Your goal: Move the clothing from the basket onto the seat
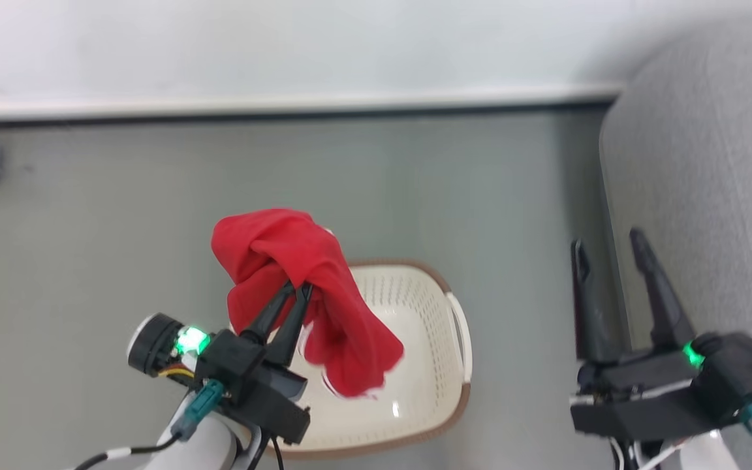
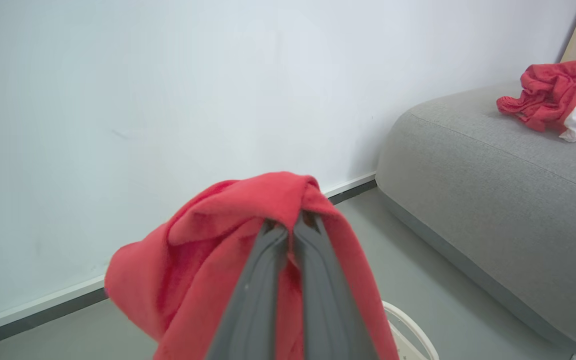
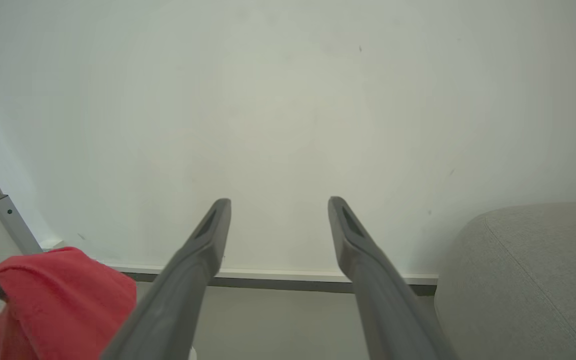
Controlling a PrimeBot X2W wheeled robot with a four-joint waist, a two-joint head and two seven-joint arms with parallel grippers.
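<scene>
Grey-green floor (image 1: 121,228) runs up to a white wall (image 1: 284,39), and the basket (image 1: 461,405) sits on it right in front of you. Your left gripper (image 1: 297,286) is pinched tight on a red garment (image 1: 284,251), held up directly above the basket, w/ fabric draped over both fingers and a long tail hanging toward the basket's inside. The seat (image 1: 709,163) is right of the basket, apart from it across a strip of floor. A second garment (image 2: 553,95) already lies on the seat, well away from the basket. Your right gripper (image 1: 608,240) is spread wide and empty, right of the basket, just beside the seat's edge. Risks, as I judge them: the pinch looks to be on one fold only, so a fast swing right of the basket could slide the bundle off onto the floor. The tail could catch the basket's rim if you travel low, tipping or dragging it. It could also snag the right gripper's fingers, which sit btwn basket and seat. On release the draped cloth may cling to the fingers. Can't tell if more is left in the basket; the garment hides part of it.
</scene>
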